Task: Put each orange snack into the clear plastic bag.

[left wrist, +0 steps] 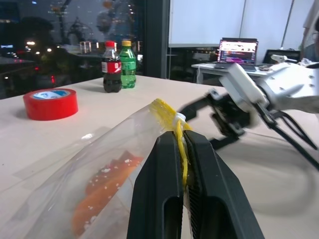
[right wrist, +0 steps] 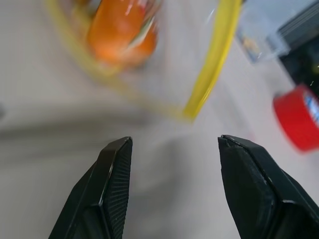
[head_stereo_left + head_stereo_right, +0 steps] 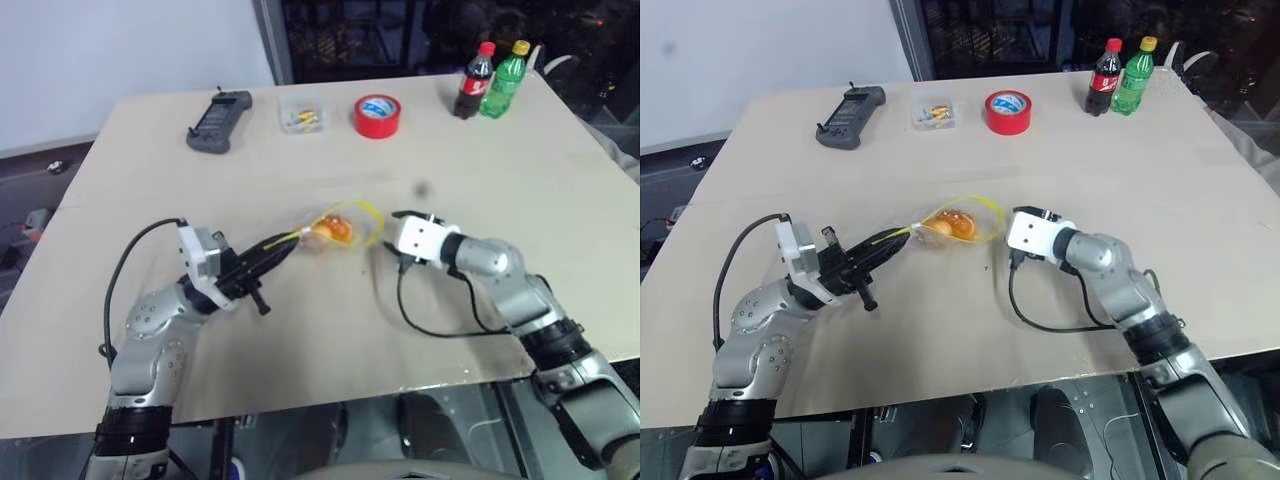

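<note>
At the near edge of the pale wooden tabletop (image 3: 560,200), the two arms reach in from either side. The left claw (image 3: 902,240) is clamped shut on the yellow seal strip (image 1: 182,149) of the clear plastic bag (image 3: 958,222), pinching it at one corner. The right claw (image 2: 172,149) stands with its fingers spread and nothing between them, just short of the bag's mouth and not touching it.

The bag lies between the two claws, its long axis running from the left claw's tips toward the right claw. Its mouth faces up, with the seal strip bowed open into a yellow loop. The film is crinkly and transparent. Inside it, close to the left claw's tips, sit the orange snacks (image 3: 952,226), glossy orange-brown lumps in shiny wrappers; how they lie against each other I cannot tell.

Beyond the bag, well away from both claws, a row of things stands along the far side of the tabletop: a dark handheld controller (image 3: 218,122), a small clear box of yellow bits (image 3: 301,116), a red tape roll (image 3: 377,116), and a cola bottle (image 3: 474,82) touching or just beside a green bottle (image 3: 504,80).

Past the tabletop a white wall stands on the left claw's side and dark window glass on the right. The left wrist view shows a lit laptop (image 1: 237,53) on another desk in the room.
</note>
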Controlling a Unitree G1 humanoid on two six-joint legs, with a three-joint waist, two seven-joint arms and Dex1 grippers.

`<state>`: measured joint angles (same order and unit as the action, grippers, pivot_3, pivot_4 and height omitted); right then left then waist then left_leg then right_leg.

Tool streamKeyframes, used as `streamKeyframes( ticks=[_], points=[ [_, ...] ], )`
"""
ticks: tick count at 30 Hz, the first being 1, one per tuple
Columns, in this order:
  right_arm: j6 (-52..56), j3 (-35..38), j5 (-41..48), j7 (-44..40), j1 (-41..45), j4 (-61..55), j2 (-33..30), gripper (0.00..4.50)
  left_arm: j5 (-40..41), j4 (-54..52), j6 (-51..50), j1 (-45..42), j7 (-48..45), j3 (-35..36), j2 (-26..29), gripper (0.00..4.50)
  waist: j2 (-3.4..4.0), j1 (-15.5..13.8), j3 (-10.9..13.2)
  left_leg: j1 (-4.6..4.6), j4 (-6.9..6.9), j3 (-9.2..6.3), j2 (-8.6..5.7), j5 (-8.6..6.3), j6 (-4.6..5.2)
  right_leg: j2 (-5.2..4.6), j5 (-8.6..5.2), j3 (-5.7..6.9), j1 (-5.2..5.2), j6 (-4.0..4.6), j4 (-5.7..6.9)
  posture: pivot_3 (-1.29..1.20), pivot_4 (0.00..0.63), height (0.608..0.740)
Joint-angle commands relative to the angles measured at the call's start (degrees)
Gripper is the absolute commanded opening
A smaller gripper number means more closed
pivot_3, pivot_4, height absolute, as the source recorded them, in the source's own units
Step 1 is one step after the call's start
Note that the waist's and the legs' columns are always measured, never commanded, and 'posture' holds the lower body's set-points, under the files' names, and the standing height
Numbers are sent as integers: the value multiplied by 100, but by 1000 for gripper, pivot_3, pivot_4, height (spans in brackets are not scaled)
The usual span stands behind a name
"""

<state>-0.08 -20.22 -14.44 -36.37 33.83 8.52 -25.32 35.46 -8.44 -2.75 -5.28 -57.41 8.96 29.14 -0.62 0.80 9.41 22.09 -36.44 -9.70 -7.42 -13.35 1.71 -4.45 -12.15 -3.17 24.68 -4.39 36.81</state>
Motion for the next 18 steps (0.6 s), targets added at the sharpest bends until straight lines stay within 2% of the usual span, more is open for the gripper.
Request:
streamKeyframes(
  ticks=[1, 5, 6, 8, 12, 18],
  points=[
    [-419, 112, 121, -1, 226, 149, 87, 2792, -10, -294, 63, 78, -51, 94, 81, 0, 0, 0, 0, 0, 0, 0, 0, 0, 0, 0, 0, 0, 0, 0, 0, 0, 150, 740],
    [-720, 71, 212, -179, 310, 311, 166, 2792, -41, -402, 98, 213, -98, 110, 119, 0, 0, 2, 0, 0, 1, 0, 0, -1, -1, 1, 0, 0, 0, 0, -1, 0, 150, 740],
    [-805, 53, 234, -232, 341, 378, 184, 2559, -49, -415, 105, 232, -104, 109, 125, 0, 0, 2, 0, 0, 1, 0, 0, -1, -1, 0, 0, 0, 0, 0, -1, 0, 150, 740],
    [-1047, 38, 264, -287, 390, 535, 221, 1904, -46, -419, 112, 253, -94, 119, 127, 0, 0, 4, 0, -1, 1, -1, 0, -1, -1, 1, 0, 0, 0, 0, 0, 0, 150, 740],
    [-1496, 20, 223, -381, 441, 896, 208, 36, -58, -377, 149, 293, -97, 137, 125, 0, 0, 5, 0, -2, 1, 0, 0, -1, -1, 2, 0, 0, 0, 0, 0, 0, 150, 740],
    [-1500, 409, 258, -158, 603, 980, 68, 36, -227, -114, 121, 4, 267, 141, 37, 0, 0, -1, 0, -1, 1, -1, 0, -1, -1, 3, 0, 0, 0, 1, 0, 0, 150, 740]
  ],
)
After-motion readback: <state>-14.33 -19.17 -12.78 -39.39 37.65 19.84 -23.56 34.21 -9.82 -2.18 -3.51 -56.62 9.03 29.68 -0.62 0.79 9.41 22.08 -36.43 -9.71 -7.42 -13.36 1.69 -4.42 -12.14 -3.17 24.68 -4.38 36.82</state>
